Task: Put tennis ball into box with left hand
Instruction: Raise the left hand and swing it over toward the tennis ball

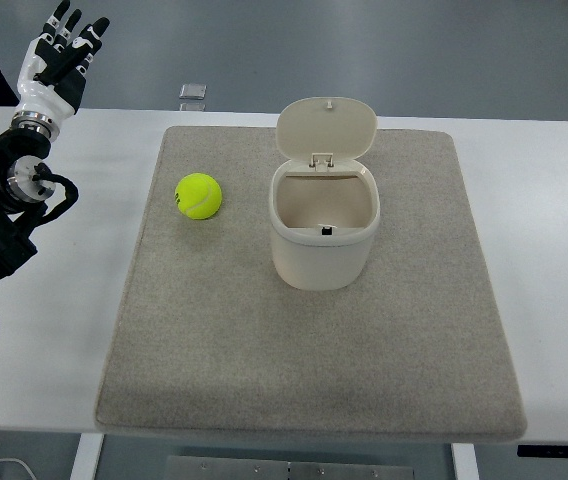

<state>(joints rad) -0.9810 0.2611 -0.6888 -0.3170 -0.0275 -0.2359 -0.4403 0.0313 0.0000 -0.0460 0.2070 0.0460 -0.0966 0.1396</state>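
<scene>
Tennis ball (198, 195) sits loose on the grey mat (314, 340), just left of the cream box (323, 225), whose lid (326, 127) stands open. The left hand (62, 52) hovers well off to the box's far left, past the worktop (544, 200) edge, fingers (76, 32) extended and holding nothing. I'd worry about the ball rolling at a clumsy touch, or a wrist clipping that lid and shutting it. No brand or writing is legible anywhere.

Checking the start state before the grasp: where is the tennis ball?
In the top view the tennis ball lies on the grey mat, left of the open box.
</scene>
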